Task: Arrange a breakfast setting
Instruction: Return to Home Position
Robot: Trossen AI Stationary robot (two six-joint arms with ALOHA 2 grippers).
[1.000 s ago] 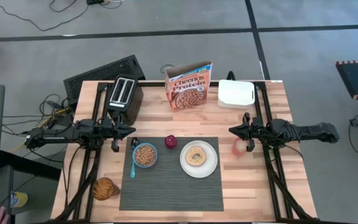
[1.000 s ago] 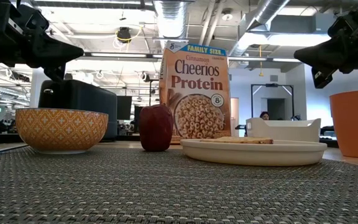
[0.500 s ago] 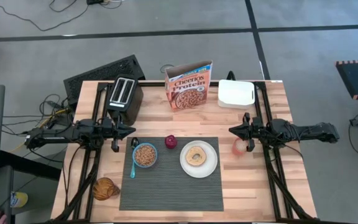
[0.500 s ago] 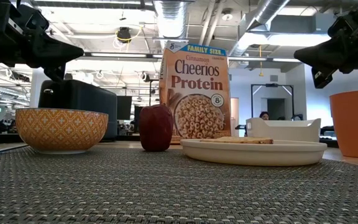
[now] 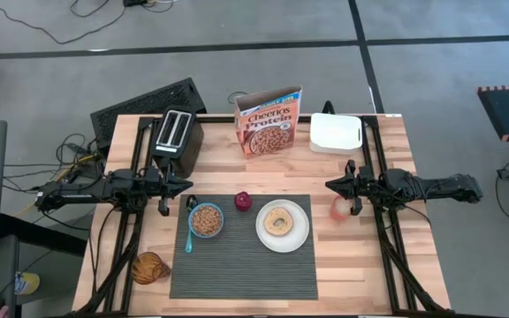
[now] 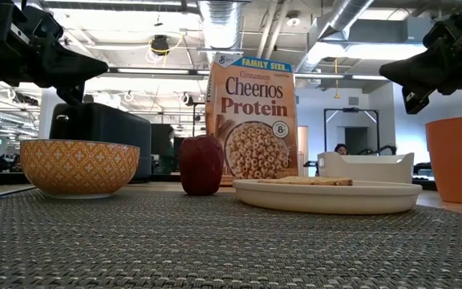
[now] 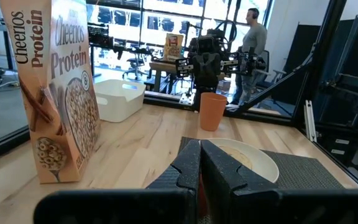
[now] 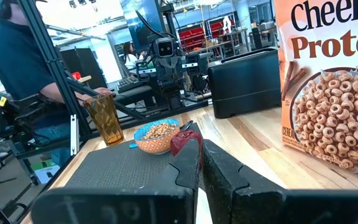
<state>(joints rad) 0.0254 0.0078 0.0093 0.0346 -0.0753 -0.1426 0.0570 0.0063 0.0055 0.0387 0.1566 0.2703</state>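
Hovering unchanged near the placemat's (image 5: 241,265) far corners — left gripper (image 5: 186,185) and right gripper (image 5: 329,185) both clenched empty

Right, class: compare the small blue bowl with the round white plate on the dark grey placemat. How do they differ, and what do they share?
Size: the small blue bowl is narrower than the round white plate.
Shape: the bowl is deep with tall sides; the plate is shallow and low.
Contents: the bowl holds cereal; the plate holds a tan bagel.
Shared: both are round and sit on the dark grey ribbed rectangular placemat.
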